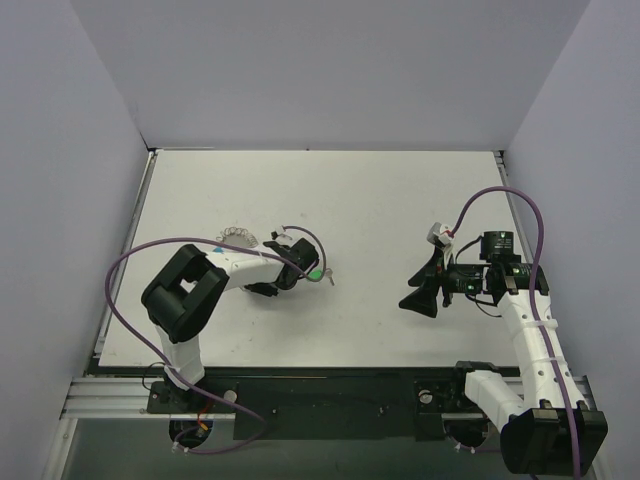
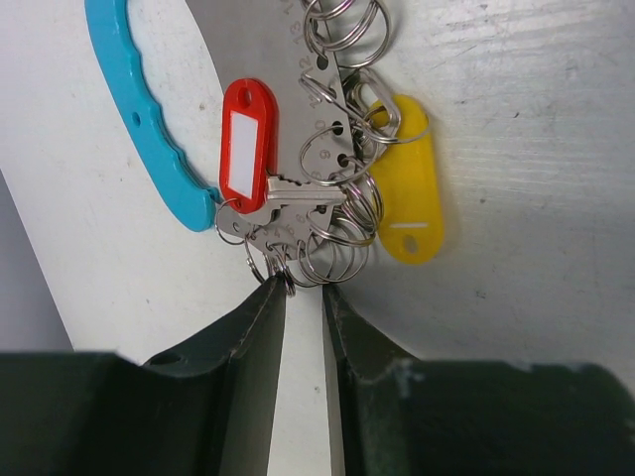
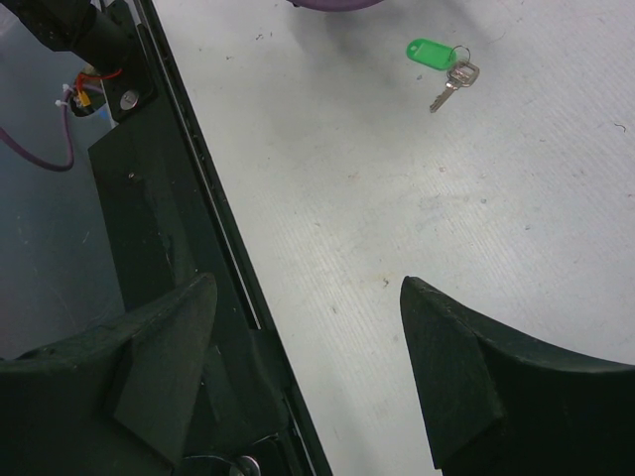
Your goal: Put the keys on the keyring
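The keyring (image 2: 337, 198) lies right in front of the left claw (image 2: 303, 290). We see its bunch of small silver rings, with a blue handle (image 2: 149, 129), a red tag (image 2: 248, 144) and a yellow tag (image 2: 412, 188) around them. The left claw is almost closed, with just a thin gap between its fingers. Its tips touch the lowest rings, but we cannot tell if it has really pinched one.

The green key (image 3: 444, 67) lies flat on the desk (image 1: 380, 200), loose, with its own little ring. From above, it sits just beside the left claw and well apart from the right claw (image 3: 308, 288). The right claw is wide open and holds nothing. It hovers over the right side of the desk. The other key is on the keyring, by the red tag.

We think the job now is to fetch the green key. To do it well, the right claw should go across to the key and come down with one finger on each side of the green tag. It should grab the tag, not the little ring, so the ring is free to slide on. The key is thin and flat, so the claw should go low and close slowly. The left claw should hold the keyring steady.
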Available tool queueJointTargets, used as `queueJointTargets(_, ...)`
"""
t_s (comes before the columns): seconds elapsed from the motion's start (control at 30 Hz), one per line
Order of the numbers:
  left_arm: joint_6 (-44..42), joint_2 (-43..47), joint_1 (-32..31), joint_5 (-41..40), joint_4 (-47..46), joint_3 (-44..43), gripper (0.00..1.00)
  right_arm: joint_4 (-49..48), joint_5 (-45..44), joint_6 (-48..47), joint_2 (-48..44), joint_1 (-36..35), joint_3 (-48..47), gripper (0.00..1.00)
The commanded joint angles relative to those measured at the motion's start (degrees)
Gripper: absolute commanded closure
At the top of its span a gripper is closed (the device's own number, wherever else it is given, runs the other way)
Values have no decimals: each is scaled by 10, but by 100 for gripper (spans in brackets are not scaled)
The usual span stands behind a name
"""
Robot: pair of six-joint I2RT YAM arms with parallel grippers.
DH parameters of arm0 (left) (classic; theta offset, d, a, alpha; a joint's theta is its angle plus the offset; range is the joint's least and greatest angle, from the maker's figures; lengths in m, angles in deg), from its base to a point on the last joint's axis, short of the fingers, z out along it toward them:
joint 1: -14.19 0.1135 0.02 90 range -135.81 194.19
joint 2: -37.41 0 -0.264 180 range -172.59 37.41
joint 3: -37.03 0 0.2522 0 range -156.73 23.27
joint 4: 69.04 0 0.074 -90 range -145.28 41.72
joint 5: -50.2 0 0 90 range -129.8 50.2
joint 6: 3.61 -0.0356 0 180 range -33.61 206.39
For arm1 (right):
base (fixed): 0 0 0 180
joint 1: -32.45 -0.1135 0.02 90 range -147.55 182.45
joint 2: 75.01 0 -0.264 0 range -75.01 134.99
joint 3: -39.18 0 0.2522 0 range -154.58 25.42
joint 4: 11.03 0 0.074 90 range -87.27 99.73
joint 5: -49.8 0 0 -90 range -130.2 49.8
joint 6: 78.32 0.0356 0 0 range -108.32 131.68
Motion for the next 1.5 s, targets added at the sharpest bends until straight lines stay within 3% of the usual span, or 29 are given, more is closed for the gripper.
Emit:
queueJointTargets(0.0,0,-10,3,-14,10,-19,69,18,21,-13,-5,4,-14,30)
queueJointTargets(0.67,-6,-5,12,-40,8,-14,69,24,22,-21,-6,3,-14,30)
queueJointTargets(1.13,-15,11,21,-35,-5,-3,89,24,24,-21,-6,3,-14,30)
queueJointTargets(1.3,-18,17,29,-37,-8,2,86,26,25,-21,-5,3,-15,30)
queueJointTargets(1.47,-22,17,36,-34,-10,3,72,26,25,-21,-5,3,-15,30)
